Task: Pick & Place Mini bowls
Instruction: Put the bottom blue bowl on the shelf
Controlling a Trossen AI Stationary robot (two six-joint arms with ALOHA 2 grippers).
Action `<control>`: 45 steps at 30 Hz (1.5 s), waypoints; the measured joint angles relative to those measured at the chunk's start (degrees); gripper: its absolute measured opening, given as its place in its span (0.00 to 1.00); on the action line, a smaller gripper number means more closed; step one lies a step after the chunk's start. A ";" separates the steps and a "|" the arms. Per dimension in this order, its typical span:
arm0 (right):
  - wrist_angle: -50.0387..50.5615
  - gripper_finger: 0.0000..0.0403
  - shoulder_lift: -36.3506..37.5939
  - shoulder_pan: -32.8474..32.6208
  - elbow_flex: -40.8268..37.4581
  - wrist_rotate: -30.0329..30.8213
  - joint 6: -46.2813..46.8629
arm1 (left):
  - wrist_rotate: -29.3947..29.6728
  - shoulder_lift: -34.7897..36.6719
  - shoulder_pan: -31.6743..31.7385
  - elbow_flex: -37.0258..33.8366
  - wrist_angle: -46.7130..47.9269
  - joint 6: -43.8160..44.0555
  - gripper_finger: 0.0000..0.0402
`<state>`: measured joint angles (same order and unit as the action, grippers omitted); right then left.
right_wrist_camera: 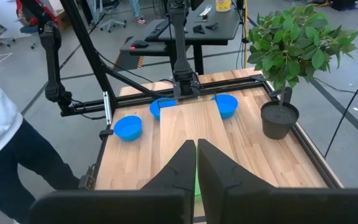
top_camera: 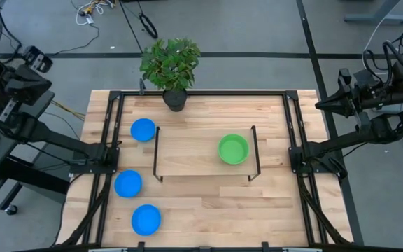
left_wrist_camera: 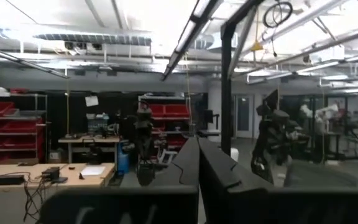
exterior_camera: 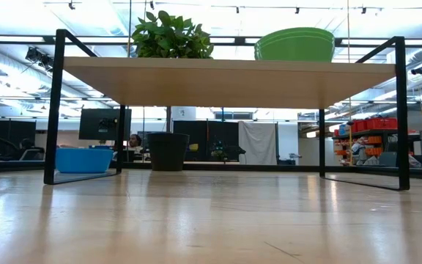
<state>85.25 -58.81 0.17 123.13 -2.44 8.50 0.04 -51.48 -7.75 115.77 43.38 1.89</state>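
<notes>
Right gripper (right_wrist_camera: 196, 163) is closed and empty, parked off the table's 3 o'clock edge; left gripper (left_wrist_camera: 197, 163) is likewise shut on nothing, off at 9 o'clock. Green bowl (top_camera: 233, 149) sits on the small raised shelf (top_camera: 187, 157) mid-table, with three blue bowls (top_camera: 143, 129) strung along the table's 9 o'clock side toward 7. I judge them light, stiff and slick plastic, so I'd pinch the rim wall, one finger inside.
</notes>
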 joint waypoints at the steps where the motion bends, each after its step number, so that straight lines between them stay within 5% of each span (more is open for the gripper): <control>1: 0.00 0.05 0.00 0.00 0.00 0.00 0.00 | -0.46 0.00 0.00 0.00 0.41 0.01 0.00; 14: 0.00 0.05 0.00 0.00 0.00 0.00 0.00 | -3.20 0.00 0.00 0.02 6.81 -0.18 0.00; 34: 0.00 0.05 0.00 0.01 0.00 0.00 0.00 | 5.70 -1.44 0.02 0.01 16.32 -1.09 0.00; 45: 0.00 0.05 0.00 0.01 0.00 0.00 0.00 | -1.75 -2.16 0.02 -0.04 17.29 -1.51 0.00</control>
<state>85.25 -58.81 0.17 123.13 -2.44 8.49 -1.71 -53.65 -7.73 115.72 60.66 0.38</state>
